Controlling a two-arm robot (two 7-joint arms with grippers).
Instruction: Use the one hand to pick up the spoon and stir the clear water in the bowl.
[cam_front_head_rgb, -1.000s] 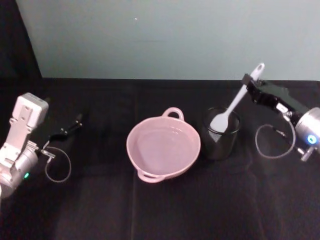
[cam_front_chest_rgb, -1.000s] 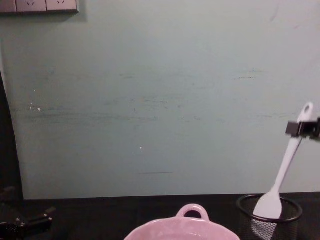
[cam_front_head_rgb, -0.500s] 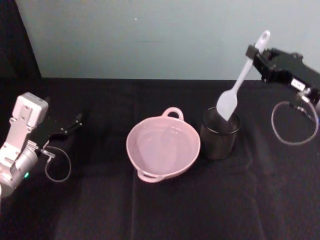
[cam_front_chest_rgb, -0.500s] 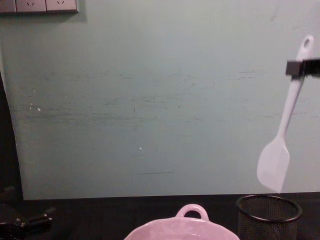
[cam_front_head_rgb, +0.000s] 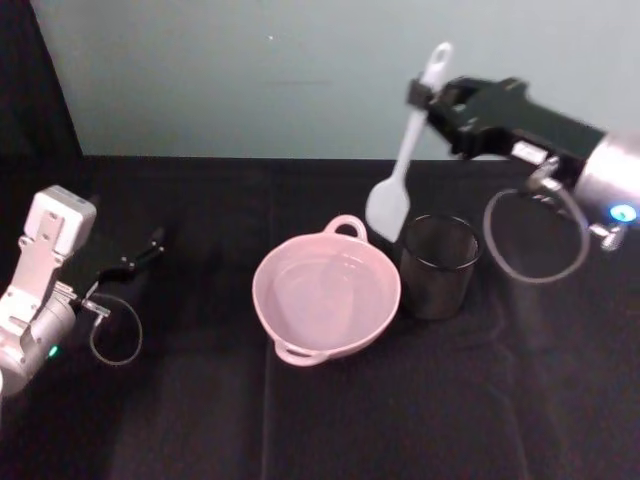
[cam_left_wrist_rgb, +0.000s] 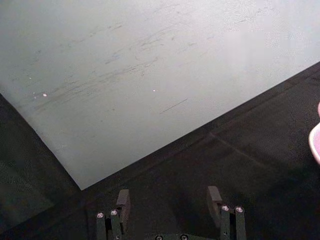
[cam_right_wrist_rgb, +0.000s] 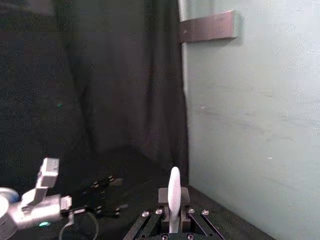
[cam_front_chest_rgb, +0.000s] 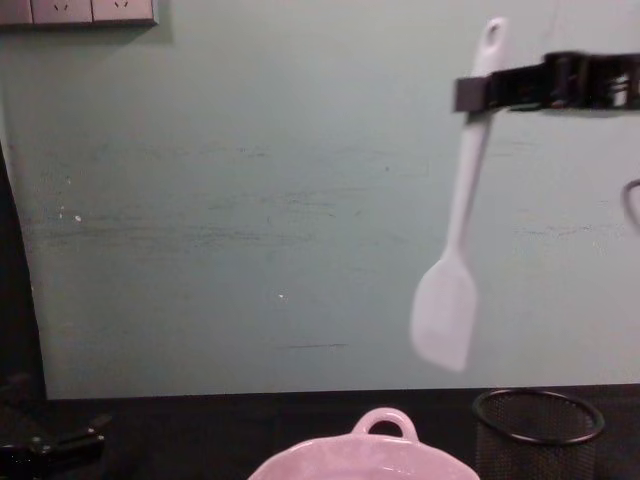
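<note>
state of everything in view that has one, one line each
spoon, lifted in the air, hanging scoop down, gripped near its handle end
right gripper, shut on the spoon
bowl, upright on the table, nothing in it but water
water, in the bowl, spoon not in it yet
mesh cup, upright, empty
left gripper, open, parked low at the left

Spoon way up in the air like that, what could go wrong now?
1. The right claw pinches the spoon only near its handle end, so the long scoop end might swing or slip.
2. The scoop hangs above the gap between the bowl and the mesh cup; coming down, it could knock either rim.
3. Stirring too hard could slosh the water out.
The left claw lies parked at the left.
</note>
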